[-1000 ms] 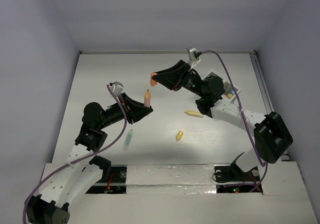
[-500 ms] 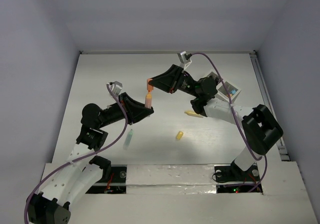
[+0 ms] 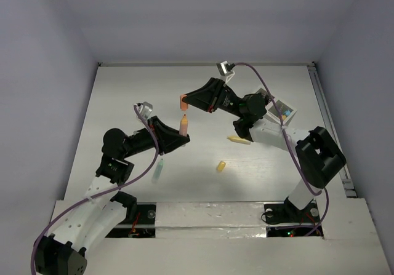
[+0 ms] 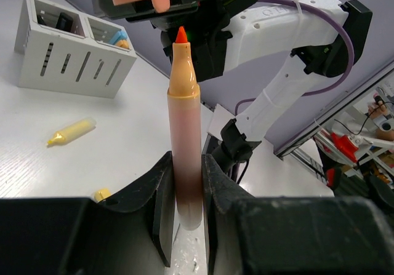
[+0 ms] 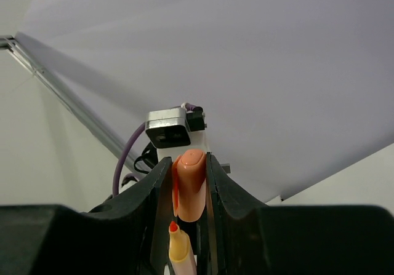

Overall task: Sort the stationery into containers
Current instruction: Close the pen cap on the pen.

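Observation:
My left gripper is shut on an uncapped orange highlighter and holds it upright above the table; in the left wrist view its body stands between the fingers. My right gripper is shut on the orange cap, just above the highlighter's tip and apart from it. In the right wrist view the cap sits between the fingers with the tip just below. The white divided box stands at the right, but at the upper left in the left wrist view.
A yellow highlighter lies uncapped mid-table, its yellow cap nearer the front. A mint marker lies under the left arm. The box holds black and blue pieces. The rail lines the right edge.
The right gripper shifted a little with the cap, still just above the highlighter's tip. The left gripper shifted a little and keeps the highlighter upright.

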Available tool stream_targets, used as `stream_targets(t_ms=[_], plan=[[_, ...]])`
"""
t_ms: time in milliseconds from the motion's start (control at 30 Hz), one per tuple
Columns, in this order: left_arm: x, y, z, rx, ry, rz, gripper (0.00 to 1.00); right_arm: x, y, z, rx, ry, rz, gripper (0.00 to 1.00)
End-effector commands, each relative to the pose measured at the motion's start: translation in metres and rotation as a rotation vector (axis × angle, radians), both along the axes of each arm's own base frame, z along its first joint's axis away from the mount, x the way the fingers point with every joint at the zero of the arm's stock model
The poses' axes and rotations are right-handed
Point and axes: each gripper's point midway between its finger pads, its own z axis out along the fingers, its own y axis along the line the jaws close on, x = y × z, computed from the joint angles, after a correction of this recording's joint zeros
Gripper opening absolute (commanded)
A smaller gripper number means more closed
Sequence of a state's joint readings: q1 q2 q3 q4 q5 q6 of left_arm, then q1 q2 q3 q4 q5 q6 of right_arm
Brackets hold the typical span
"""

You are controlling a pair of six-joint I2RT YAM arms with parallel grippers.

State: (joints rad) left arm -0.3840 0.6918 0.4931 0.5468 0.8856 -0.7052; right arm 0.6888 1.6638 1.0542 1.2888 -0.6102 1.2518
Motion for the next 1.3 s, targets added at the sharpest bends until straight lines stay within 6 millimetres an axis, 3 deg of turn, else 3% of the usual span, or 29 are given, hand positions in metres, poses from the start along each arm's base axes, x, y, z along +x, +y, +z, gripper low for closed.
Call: stream_targets(t_ms=[0,333,1267], plan=[[-0.004,0.001,0.01,-0.024,-0.06,-0.018,0.0,-0.033,-0.023,0.052,0.21,-0.222,0.034,0.0],[-0.001,0.002,0.01,-0.025,-0.057,-0.003,0.0,-0.036,-0.026,0.039,0.223,-0.19,0.059,0.0],[0.007,0.002,-0.002,0.0,-0.008,0.009,0.0,-0.05,-0.037,0.053,0.264,-0.237,0.065,0.0]])
